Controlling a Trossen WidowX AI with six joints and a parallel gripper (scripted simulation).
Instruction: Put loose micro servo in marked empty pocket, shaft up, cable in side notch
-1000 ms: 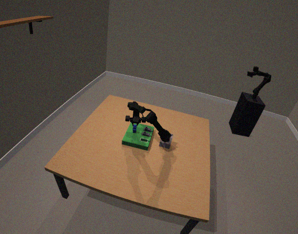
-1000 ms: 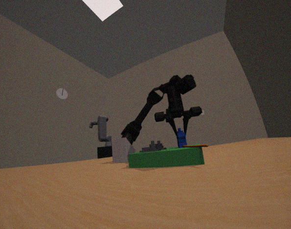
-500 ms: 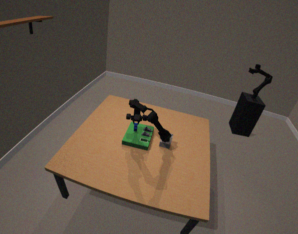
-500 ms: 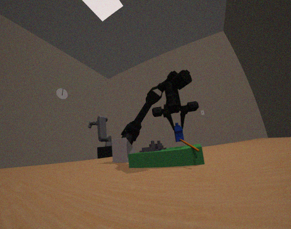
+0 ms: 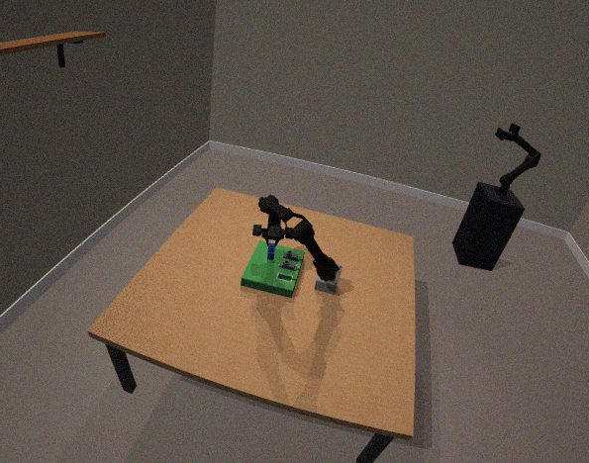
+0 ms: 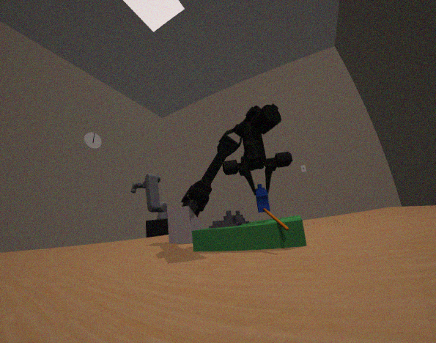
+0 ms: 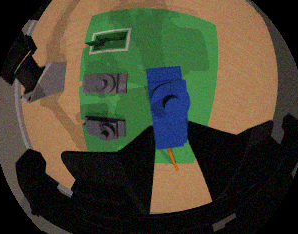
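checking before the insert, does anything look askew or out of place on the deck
Nothing on the deck looks wrong: two grey servos sit in their pockets and the marked pocket is empty. The blue servo hangs tilted in the gripper above the deck's far side, away from that pocket, its orange cable trailing down to the deck.

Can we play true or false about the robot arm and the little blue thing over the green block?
1. The gripper is holding the blue micro servo between its fingers. True.
2. The blue servo is already sitting down in the marked pocket. False: it hangs in the air above the green deck.
3. Two grey servos already sit in the deck. True.
4. The servo's cable is green. False: it is orange.
5. The white-outlined pocket has nothing in it. True.
6. The green deck lies on the floor. False: it lies on the wooden table.
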